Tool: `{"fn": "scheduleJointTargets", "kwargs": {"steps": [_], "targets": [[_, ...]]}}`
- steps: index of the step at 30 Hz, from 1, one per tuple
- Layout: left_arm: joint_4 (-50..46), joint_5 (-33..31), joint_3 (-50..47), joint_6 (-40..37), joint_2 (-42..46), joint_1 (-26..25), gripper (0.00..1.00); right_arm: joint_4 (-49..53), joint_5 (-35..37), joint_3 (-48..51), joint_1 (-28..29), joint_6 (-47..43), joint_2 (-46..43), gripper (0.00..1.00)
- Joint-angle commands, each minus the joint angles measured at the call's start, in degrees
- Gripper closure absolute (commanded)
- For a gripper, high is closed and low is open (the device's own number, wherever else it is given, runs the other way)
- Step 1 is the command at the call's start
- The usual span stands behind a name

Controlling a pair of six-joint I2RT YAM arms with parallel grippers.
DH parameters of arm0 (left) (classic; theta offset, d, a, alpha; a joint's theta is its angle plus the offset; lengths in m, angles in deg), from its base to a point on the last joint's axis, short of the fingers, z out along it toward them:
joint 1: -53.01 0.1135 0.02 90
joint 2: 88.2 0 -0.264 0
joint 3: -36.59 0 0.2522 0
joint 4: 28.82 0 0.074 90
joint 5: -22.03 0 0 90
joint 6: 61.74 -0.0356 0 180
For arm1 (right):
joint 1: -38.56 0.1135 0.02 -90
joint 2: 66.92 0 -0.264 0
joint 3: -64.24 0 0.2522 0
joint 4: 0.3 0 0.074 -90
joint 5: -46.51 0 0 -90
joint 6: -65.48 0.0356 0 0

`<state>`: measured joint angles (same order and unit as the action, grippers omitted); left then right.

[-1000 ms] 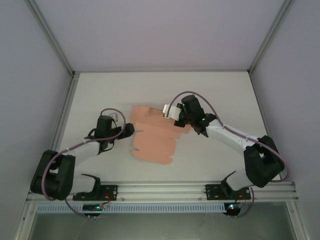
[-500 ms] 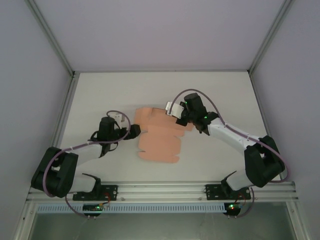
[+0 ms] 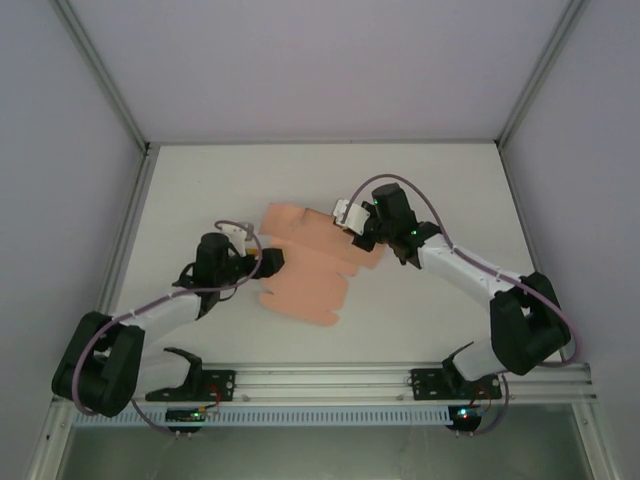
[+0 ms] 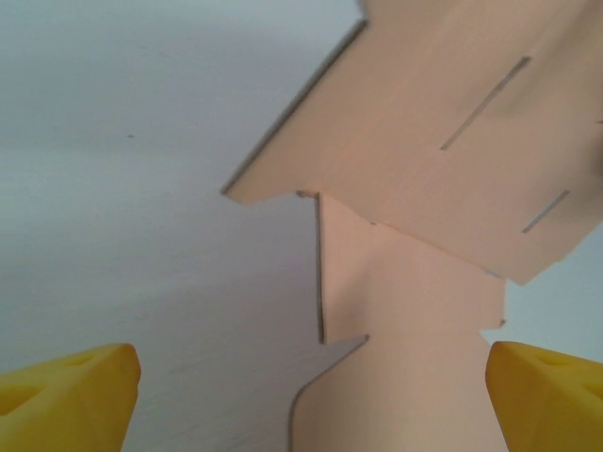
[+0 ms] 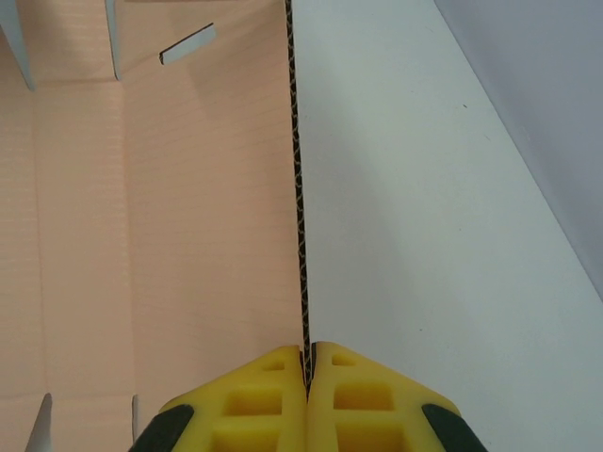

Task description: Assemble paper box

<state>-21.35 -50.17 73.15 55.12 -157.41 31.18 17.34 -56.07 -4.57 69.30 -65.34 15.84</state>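
The paper box (image 3: 305, 275) is a flat salmon-pink die-cut sheet with flaps and slots, held up over mid-table. My right gripper (image 3: 358, 238) is shut on its far right edge. In the right wrist view the yellow fingers (image 5: 308, 363) pinch the corrugated edge, and the sheet (image 5: 170, 207) spreads out to the left. My left gripper (image 3: 270, 262) sits at the sheet's left side, open. In the left wrist view its yellow fingertips (image 4: 316, 386) stand wide apart with a flap of the sheet (image 4: 424, 188) between and beyond them, not gripped.
The white table (image 3: 450, 190) is boxed in by pale walls and grey frame posts (image 3: 130, 200) left and right. A metal rail (image 3: 330, 380) carrying both arm bases runs along the near edge.
My left gripper has moved right, up to the sheet's left edge. The sheet has shifted and turned a little while my right gripper keeps hold of its far edge.
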Motion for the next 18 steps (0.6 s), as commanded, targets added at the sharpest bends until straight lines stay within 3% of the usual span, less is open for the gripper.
{"fn": "scheduleJointTargets", "kwargs": {"steps": [1, 6, 10, 18], "targets": [[-9.0, -9.4, 2.2, -1.4, 3.4, 0.6, 0.06, 0.9, -2.3, -1.8, -0.2, 1.6, -2.3, 1.0], [-12.4, -11.7, 0.4, 0.3, 7.3, 5.1, 0.06, 0.7, -3.9, -1.8, -0.9, 2.5, -2.6, 1.0], [-13.5, -12.5, 1.2, 0.9, 5.1, 7.4, 0.06, 0.8, -4.4, -1.8, -1.0, 2.7, -2.7, 1.0], [-3.2, 3.7, 7.5, -0.7, -5.8, 7.3, 0.12, 0.6, -5.4, -2.0, -1.0, 3.2, -2.4, 1.0]]}}
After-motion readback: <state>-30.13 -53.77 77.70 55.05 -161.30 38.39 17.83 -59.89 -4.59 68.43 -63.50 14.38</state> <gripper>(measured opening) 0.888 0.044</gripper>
